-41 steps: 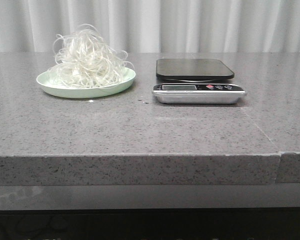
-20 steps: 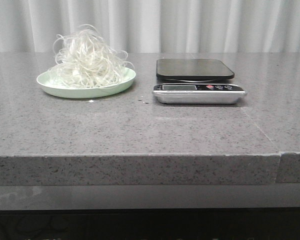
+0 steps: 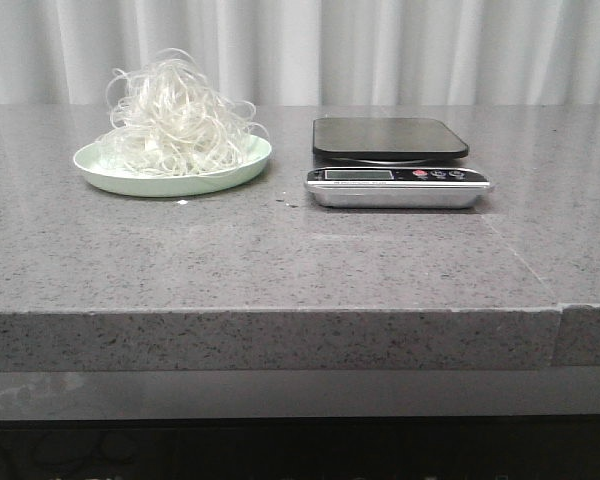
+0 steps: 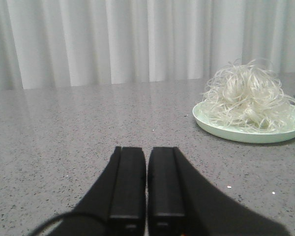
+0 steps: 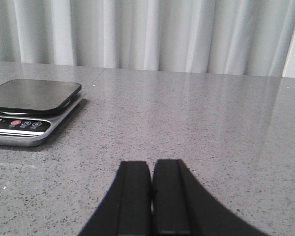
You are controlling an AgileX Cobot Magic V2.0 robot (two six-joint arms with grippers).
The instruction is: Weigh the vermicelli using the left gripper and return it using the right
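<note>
A: Right, entry for this frame. Where is the vermicelli (image 3: 176, 125)?

B: Heaped as one loose tangle on the pale green plate (image 3: 242, 169), far left of the counter (image 3: 280, 260). A few strands loop up and over the rim. The scale (image 3: 395, 160) stands just right of the plate, apart from it, and its dark platform carries nothing. The display is too small to read.

A: Jaws?

B: Left gripper (image 4: 146, 194): jaws clenched together, nothing between them, low over bare counter with the plate ahead and off to one side. Right gripper (image 5: 152, 194): jaws likewise pressed together and holding nothing, over bare counter on the right, the scale ahead of it.

A: Which step, then?

B: Cannot settle it from this. Noodles on the plate, bare platform, both arms drawn back near the robot: that fits the stage ahead of the left arm's lift to the scale, and equally the stage after the right arm has put the noodles back on the plate. The noodles do lie where a finished return would leave them.

A: Handling notes?

B: Judgement only: the tangle is springy and loose, so any pinch should go deep into the middle of the heap, with the jaws spread wide beforehand. Stray strands may trail or drop between plate and scale. A few pale specks lie on the counter near the plate; what they are, I cannot tell.
</note>
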